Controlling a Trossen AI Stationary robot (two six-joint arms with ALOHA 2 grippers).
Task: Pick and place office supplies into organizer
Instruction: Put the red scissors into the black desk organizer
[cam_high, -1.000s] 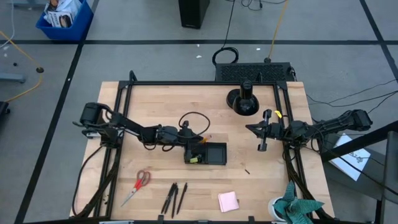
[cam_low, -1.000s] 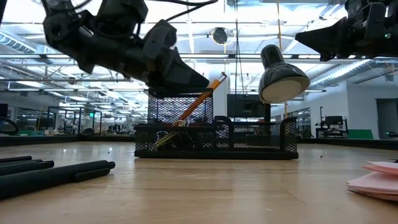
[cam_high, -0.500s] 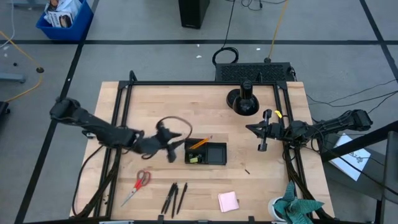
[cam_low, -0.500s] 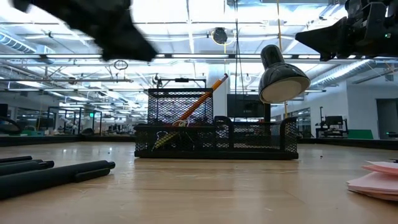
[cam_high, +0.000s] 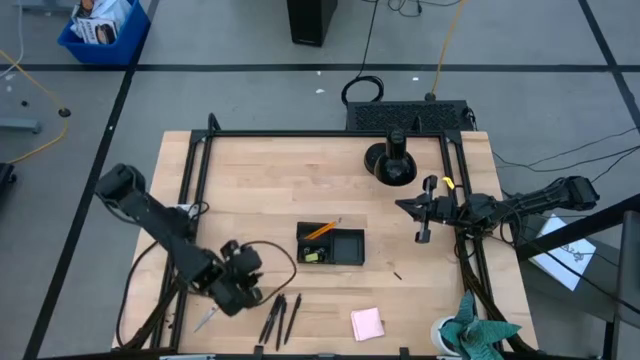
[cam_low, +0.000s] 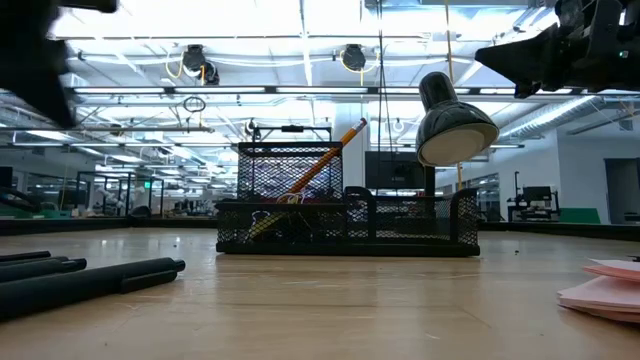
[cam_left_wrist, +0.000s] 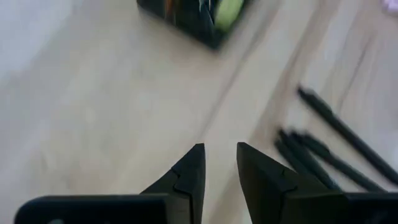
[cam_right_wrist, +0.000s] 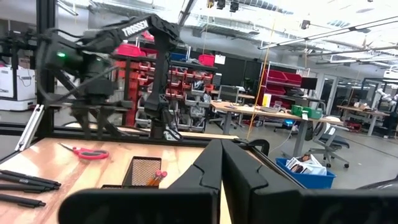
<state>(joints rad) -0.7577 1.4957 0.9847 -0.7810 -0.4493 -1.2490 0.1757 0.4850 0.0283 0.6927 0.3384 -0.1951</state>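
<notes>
The left end effector (cam_high: 243, 283) is positioned low over the near-left desk (cam_high: 260, 170), its fingers (cam_left_wrist: 186, 177) slightly parted and nothing gripped. The red-handled scissors (cam_right_wrist: 84, 152) are located beside it, with the dark pens (cam_high: 280, 317) nearby. The organizer (cam_high: 330, 245), holding an orange pencil (cam_high: 322, 229), is located mid-desk. The right end effector (cam_high: 424, 212) is held fully closed and empty, raised at the right.

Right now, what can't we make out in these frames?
- Left wrist view: blurred. The organizer is cut off by the frame edge, beyond the left gripper.
- High view: the scissors are mostly under the left gripper; only the blade tip shows.
- High view: the yellow-green item in the organizer is too small to identify.
- Low view: the sticky-note pad is cut off by the frame edge.
</notes>
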